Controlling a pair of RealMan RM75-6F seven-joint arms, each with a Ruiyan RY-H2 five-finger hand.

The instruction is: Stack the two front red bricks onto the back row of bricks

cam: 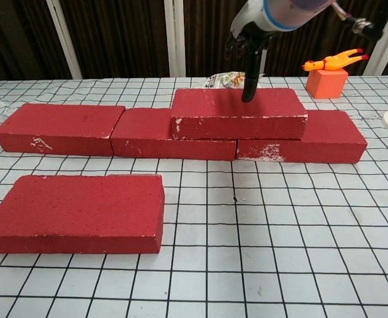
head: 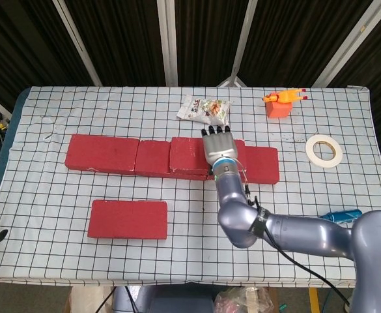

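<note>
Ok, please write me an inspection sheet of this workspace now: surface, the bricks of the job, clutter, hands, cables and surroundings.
Surface: table under a white cloth with a black grid.
Job's things: back row of bricks lies flat, three side by side; stacked brick rests across the middle and right ones; front brick lies alone on the cloth near the front.
Clutter: snack packet, orange block with a toy on top, tape roll, blue pen.
Hands: right hand above the stacked brick, holding nothing; left hand nothing seen.
Cables: black cable runs along the right arm.
Surroundings: dark curtain behind white poles.
</note>
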